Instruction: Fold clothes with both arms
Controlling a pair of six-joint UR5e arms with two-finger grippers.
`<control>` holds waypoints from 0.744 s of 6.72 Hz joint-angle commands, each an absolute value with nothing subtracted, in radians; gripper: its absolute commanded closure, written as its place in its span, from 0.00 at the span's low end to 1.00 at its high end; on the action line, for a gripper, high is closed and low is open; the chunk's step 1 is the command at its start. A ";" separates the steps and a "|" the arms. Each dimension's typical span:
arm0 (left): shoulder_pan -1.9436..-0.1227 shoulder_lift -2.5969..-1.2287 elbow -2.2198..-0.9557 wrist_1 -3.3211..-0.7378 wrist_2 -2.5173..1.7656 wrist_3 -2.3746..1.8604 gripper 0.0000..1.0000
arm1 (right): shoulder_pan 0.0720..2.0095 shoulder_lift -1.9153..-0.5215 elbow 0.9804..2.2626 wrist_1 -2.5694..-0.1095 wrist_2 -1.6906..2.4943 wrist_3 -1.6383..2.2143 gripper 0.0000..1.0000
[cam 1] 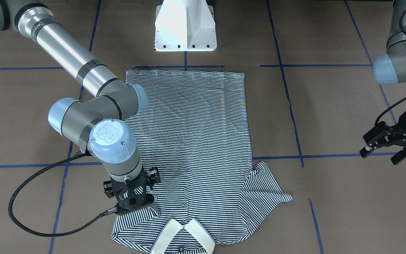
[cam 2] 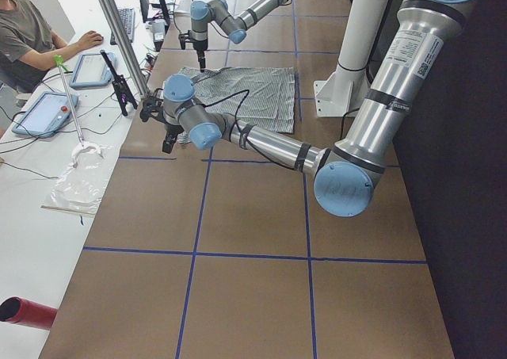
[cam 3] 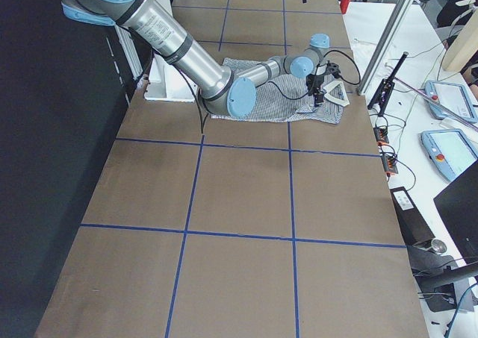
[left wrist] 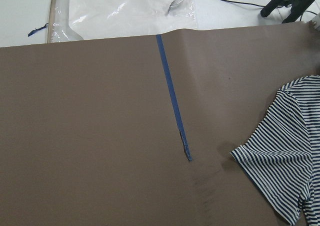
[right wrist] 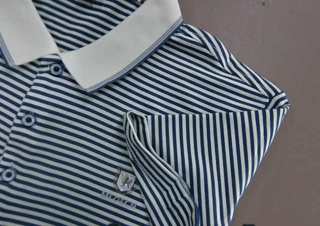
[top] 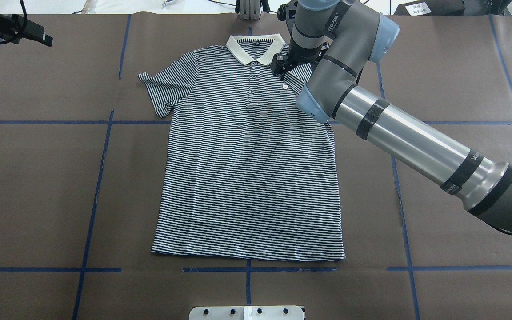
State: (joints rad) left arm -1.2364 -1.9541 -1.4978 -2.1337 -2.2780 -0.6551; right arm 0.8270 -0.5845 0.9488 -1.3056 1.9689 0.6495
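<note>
Right under the right arm's camera lies the folded sleeve. It is turned in over the chest of the shirt. Its edge ends just beside the little patch, below the cream collar. The fingers of the right arm hang just above this spot and point down. The cloth lies loose there, so they seem to hold nothing. They are spread.

The shirt lies flat on the brown tabletop. Its long way runs from the bottom edge, near the white base, out to the collar on the far side. One side looks done, I think. The other side is not folded yet.

That other side is what counts now. The flat sleeve sticks out sideways from the shirt, toward the left arm. The fingers of the left arm are spread wide and hold nothing. They hang over bare tabletop, well apart from the shirt. From them, the flat sleeve lies sideways, in toward the middle of the tabletop. The left arm is on that sleeve's side. The right arm would have to reach across the whole shirt. So I think the left arm is the one to go for it and come in from the side.
</note>
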 commanded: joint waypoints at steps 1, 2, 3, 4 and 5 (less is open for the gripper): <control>-1.236 -1.954 -1.499 -2.134 -2.278 -0.657 0.00 | 0.809 -0.569 0.904 -1.304 1.933 0.647 0.34; -1.236 -1.954 -1.500 -2.134 -2.278 -0.658 0.00 | 0.795 -0.566 0.885 -1.304 1.928 0.647 0.44; -1.236 -1.954 -1.499 -2.134 -2.278 -0.657 0.00 | 0.793 -0.566 0.885 -1.307 1.931 0.650 0.46; -1.236 -1.954 -1.500 -2.134 -2.278 -0.658 0.00 | 0.792 -0.566 0.885 -1.308 1.936 0.649 0.47; -1.236 -1.954 -1.500 -2.134 -2.278 -0.658 0.00 | 0.790 -0.568 0.885 -1.312 1.945 0.647 0.51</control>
State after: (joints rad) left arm -1.2364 -1.9543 -1.4998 -2.1338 -2.2780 -0.6577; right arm 0.7923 -0.5667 0.8859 -1.3085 1.9368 0.6487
